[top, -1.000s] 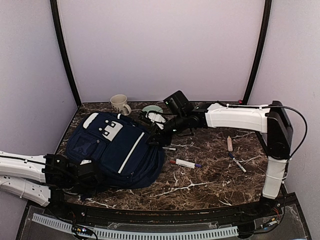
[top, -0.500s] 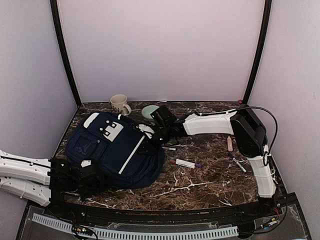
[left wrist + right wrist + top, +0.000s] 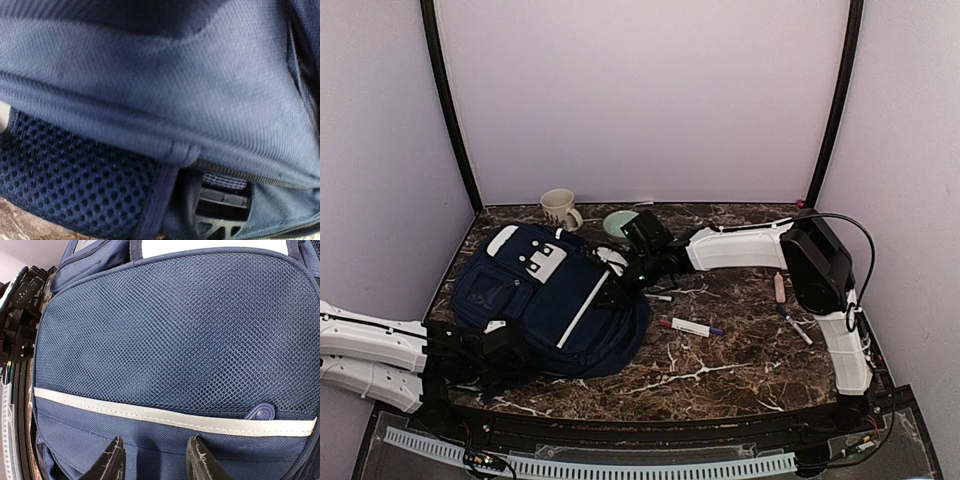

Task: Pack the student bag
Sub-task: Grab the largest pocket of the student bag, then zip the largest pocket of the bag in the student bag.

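The student bag (image 3: 555, 295), navy blue with white patches and a thin white stripe, lies flat on the left half of the marble table. My right gripper (image 3: 156, 460) hovers open at the bag's right side. Its two black fingertips (image 3: 112, 457) stand apart over plain navy fabric just below the white stripe (image 3: 150, 414) and the mesh pocket (image 3: 170, 335). From above, the right gripper (image 3: 620, 290) sits at the bag's right edge. My left gripper (image 3: 505, 345) is pushed against the bag's near-left edge. Its wrist view is filled with bag fabric (image 3: 165, 85), mesh (image 3: 75, 185) and a black buckle (image 3: 220, 205), and its fingers are hidden.
A mug (image 3: 560, 208) and a pale green bowl (image 3: 618, 222) stand at the back. A marker (image 3: 690, 327), a small pen (image 3: 658, 297), a pinkish stick (image 3: 779, 287) and another pen (image 3: 798, 330) lie on the table right of the bag.
My right arm has folded in and brought its gripper left and down onto the bag's right side. The left arm has shifted slightly at the bag's near edge.
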